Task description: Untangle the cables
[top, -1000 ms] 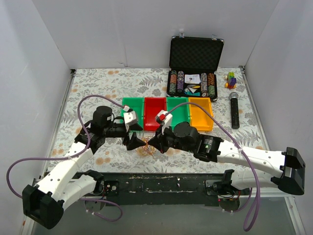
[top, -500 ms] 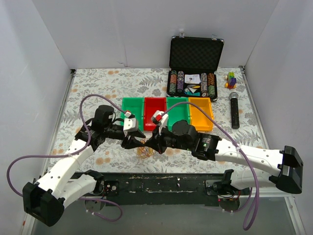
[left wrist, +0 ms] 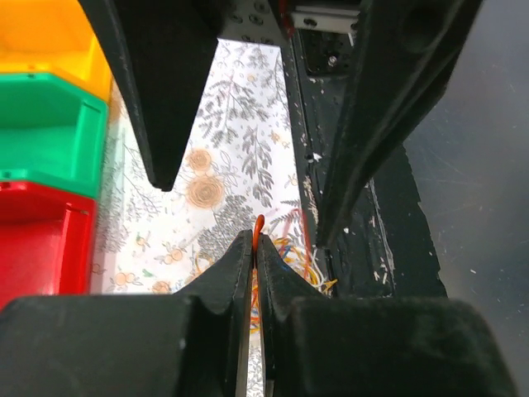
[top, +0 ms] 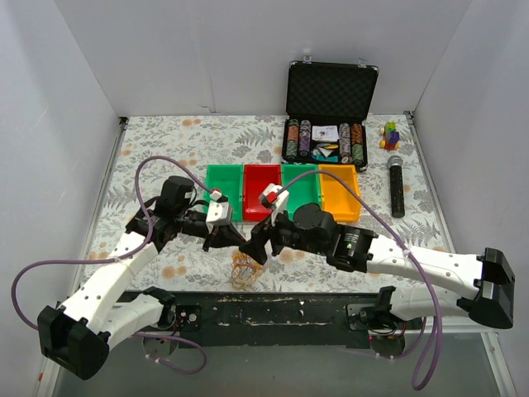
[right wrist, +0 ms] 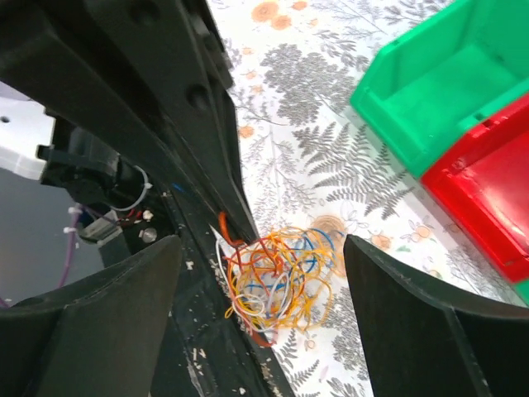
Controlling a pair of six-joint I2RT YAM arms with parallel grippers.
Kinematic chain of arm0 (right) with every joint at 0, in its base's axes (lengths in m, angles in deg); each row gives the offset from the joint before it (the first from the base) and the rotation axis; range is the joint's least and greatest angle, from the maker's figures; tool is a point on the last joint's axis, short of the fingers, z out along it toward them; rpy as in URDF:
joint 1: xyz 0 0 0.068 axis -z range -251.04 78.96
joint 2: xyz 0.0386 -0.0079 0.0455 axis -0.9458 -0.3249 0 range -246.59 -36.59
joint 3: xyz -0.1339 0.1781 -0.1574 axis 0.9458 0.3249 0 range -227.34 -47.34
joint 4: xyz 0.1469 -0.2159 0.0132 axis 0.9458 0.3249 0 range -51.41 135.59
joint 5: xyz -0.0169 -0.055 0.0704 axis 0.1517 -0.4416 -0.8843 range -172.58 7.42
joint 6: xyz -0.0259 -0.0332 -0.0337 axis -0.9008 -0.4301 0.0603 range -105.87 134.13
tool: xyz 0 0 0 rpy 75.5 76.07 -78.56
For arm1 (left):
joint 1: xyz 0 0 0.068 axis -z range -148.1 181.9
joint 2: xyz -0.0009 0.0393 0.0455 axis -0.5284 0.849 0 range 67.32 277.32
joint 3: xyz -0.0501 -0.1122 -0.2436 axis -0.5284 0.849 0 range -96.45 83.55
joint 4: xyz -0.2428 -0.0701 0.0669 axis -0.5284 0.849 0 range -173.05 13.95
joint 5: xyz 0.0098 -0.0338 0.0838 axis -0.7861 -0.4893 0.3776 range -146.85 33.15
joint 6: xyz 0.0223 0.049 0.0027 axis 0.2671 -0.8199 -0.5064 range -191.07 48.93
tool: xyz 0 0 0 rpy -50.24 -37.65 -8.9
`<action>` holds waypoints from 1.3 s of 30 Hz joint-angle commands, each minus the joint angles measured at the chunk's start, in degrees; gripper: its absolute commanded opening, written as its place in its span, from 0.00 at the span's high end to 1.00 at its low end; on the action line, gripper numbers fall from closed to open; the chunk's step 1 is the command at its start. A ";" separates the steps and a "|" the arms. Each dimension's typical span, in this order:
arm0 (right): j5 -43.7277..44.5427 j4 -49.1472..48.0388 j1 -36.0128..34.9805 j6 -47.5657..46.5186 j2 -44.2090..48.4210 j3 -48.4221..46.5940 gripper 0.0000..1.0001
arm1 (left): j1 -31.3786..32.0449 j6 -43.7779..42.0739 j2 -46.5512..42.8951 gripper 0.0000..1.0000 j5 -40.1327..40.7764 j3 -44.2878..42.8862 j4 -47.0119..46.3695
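The cables [right wrist: 281, 277] are a small ball of thin orange, yellow, white and blue loops, hanging over the table's near edge [top: 241, 269]. My left gripper [left wrist: 254, 244] is shut on one orange strand at the tangle's top, and the rest of the cables [left wrist: 297, 263] shows past its tips. In the top view the left gripper [top: 234, 242] sits just above the tangle, tip to tip with my right gripper [top: 258, 246]. The right gripper [right wrist: 263, 256] stands open, a finger on each side of the tangle, touching nothing.
A row of bins stands just behind the grippers: green [top: 224, 188], red [top: 259, 188], green [top: 299, 186], orange [top: 340, 188]. An open case of poker chips [top: 325, 141], a microphone [top: 396, 186] and toy blocks [top: 390, 134] lie at the back right. A black rail [top: 281, 306] runs along the near edge.
The left gripper has shut on an orange strand. The right gripper has opened and let go of the tangle, which now hangs nearer the front edge.
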 commanded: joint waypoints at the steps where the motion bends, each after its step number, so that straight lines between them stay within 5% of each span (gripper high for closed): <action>1: 7.14 0.20 -0.27 -1.30 4.50 2.83 0.11 | 0.21 1.62 -1.21 1.00 -2.00 -5.59 -1.58; 10: 5.66 -1.82 -0.27 0.81 9.26 12.68 0.09 | 0.21 9.62 -1.83 1.00 1.43 -8.94 -7.47; 26: 14.00 -13.50 -0.71 -1.65 -2.69 11.72 0.10 | 0.12 22.53 -3.32 1.00 4.86 -15.27 -14.06; 28: 14.62 -14.21 -0.71 -1.91 -4.44 11.63 0.21 | 0.12 24.91 -3.50 1.00 4.68 -16.23 -14.95; 36: 16.63 -12.46 -0.71 0.10 -7.61 11.71 0.98 | 0.12 29.66 -4.46 1.00 4.51 -21.06 -16.79; 39: 18.39 -11.84 -0.71 1.77 -6.04 14.17 0.99 | 0.12 30.89 -4.99 1.00 5.47 -23.70 -17.93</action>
